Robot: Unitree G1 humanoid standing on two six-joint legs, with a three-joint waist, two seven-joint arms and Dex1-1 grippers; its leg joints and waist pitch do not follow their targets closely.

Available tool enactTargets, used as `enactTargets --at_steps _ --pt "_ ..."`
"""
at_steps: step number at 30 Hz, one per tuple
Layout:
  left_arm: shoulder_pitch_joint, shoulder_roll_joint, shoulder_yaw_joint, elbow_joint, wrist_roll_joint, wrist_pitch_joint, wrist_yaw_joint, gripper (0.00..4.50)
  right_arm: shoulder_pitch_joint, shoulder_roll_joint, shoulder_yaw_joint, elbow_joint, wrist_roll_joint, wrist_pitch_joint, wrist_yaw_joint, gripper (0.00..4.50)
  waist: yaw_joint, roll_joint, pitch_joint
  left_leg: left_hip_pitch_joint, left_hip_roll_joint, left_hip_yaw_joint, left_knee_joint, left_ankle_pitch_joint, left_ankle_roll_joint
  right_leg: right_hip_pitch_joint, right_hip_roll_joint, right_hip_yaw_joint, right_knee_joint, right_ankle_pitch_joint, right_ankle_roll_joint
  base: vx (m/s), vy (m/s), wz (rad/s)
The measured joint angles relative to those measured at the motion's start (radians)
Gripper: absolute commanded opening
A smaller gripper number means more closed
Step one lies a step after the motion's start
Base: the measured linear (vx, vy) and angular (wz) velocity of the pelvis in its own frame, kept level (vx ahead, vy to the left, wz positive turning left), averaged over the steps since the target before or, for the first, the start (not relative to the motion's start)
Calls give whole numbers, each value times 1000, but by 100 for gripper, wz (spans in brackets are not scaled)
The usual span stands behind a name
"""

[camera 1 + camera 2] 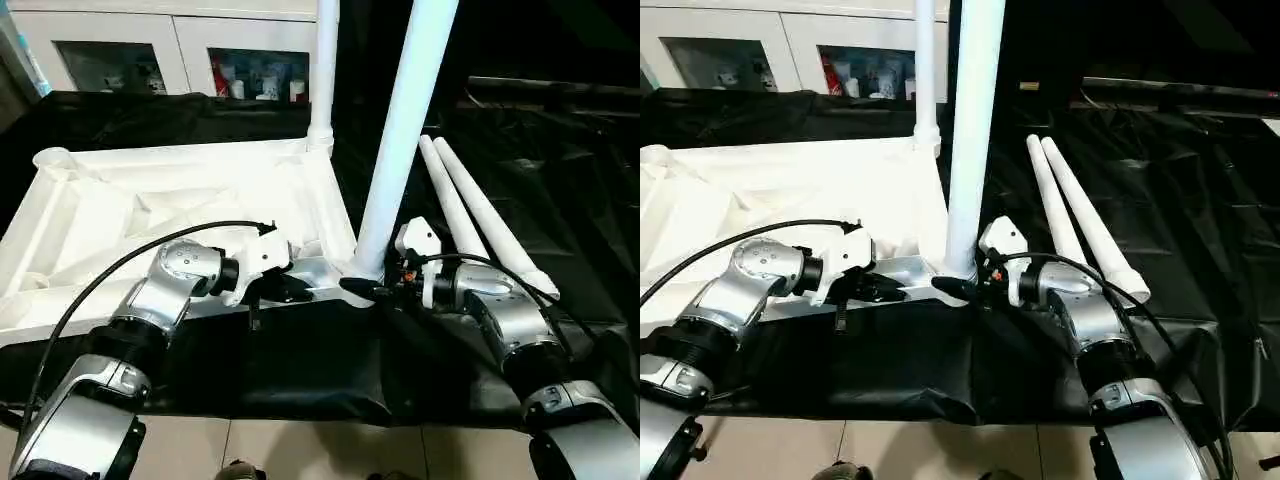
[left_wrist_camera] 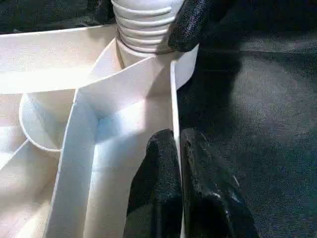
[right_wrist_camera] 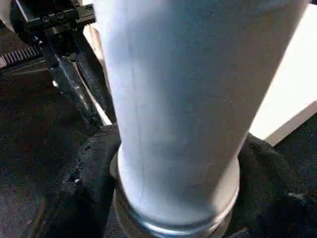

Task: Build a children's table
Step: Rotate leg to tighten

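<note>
Far left: tabletop (image 1: 150, 215) lies upside down on the black-draped surface (image 1: 300, 370), ribs up, with an empty round socket (image 1: 55, 160) at its far-left corner.

Left gripper (image 1: 285, 290) is at the tabletop's near edge, close to the near-right corner. Fingers (image 2: 163, 168) are pressed together, straddling or pinching the thin edge wall; I can't tell which, but there is no gap between them. It looks like a steadying hold on the tabletop, not on a leg.

Centre: one leg (image 1: 325, 70) is already upright in the far-right socket. Nearer, a second leg (image 1: 400, 130) stands in the near-right corner socket, long axis almost vertical, top leaning slightly right. Its ribbed foot (image 2: 146, 25) sits at the socket mouth; whether it is fully seated is not clear.

Just right of that: right gripper (image 1: 375, 290) is at the base of this leg, fingers (image 3: 89, 168) partly spread on either side of the tube and hugging it. The right arm is the one on the leg; the left gripper is just beside it on the tabletop edge.

The key relation, in my judgement: the leg lies directly between the right fingers, with its axis running up across them, so any push or twist to seat it goes down along that axis while the left holds the tabletop flat.

Far right: two spare legs (image 1: 480, 215) lie side by side on the surface, touching, long axes running from far-left to near-right, nearer the right arm.
</note>
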Motion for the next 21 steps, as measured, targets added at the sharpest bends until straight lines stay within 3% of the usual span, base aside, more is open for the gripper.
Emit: enactTargets --at_steps 4,15,18,19,21 --pt "-8 -16 1 21 14 8 64 0 4 38 -15 23 -5 -4 -111 280 -2 -1 0 1 0 0 2 0 0 1 0 1 2 0 0 0 0 0" --pt "-158 -232 6 241 89 87 472 0 -125 225 -164 223 -26 14 -785 276 -7 -1 -1 4 -2 0 5 0 0 5 -1 4 0 4 -2 0 0 0" --pt "-166 -258 7 253 94 95 500 0 -143 232 -171 250 -33 8 -826 276 -8 1 -2 4 -2 0 4 0 0 6 -1 3 -1 4 -2 0 0 0" --pt "-166 -258 8 253 94 92 499 0 -143 235 -172 252 -34 -1 -827 332 -7 1 -2 4 -2 -1 4 0 0 5 -1 3 -1 3 -2 0 0 0" --pt "-166 -255 8 254 94 86 497 0 -143 236 -176 254 -33 -10 -819 346 -7 1 -2 4 -1 -1 3 0 0 5 0 2 -1 3 -2 0 0 0"
